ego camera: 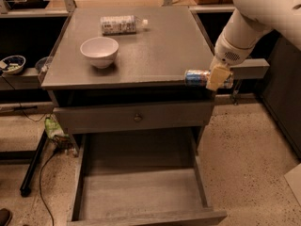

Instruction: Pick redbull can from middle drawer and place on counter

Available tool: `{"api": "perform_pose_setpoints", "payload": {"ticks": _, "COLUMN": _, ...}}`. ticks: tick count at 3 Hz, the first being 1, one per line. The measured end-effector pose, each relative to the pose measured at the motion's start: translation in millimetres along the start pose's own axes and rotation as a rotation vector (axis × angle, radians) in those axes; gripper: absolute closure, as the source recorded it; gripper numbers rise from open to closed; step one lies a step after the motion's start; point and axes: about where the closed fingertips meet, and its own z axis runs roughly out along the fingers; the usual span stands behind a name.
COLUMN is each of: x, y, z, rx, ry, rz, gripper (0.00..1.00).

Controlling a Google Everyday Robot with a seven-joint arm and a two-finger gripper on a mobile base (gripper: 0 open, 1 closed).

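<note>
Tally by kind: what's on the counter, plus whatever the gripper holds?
Cans: 1, the redbull can, held sideways in the gripper at the front right corner of the counter.
Bottles: 1, the bottle, lying on the counter.
Bowls: 1, the white bowl, upright on the counter.
Total: 3.

floor (249, 154): pale, speckled | side shelf (23, 76): left, grey | light: dim
</note>
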Motion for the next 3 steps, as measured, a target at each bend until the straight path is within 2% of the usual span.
{"api": "perform_pose_setpoints", "payload": {"ticks": 2, "x": 4.2, "y": -2.1, "z": 0.7, "rx": 0.015, "ry": -0.012, "rz": 0.007, "gripper": 1.00}}
{"api": "perform_pose_setpoints", "payload": {"ticks": 3, "x": 3.5, "y": -26.7, "z": -18.5, "rx": 0.063, "ry": -0.046, "rz": 0.010, "gripper": 1.00}}
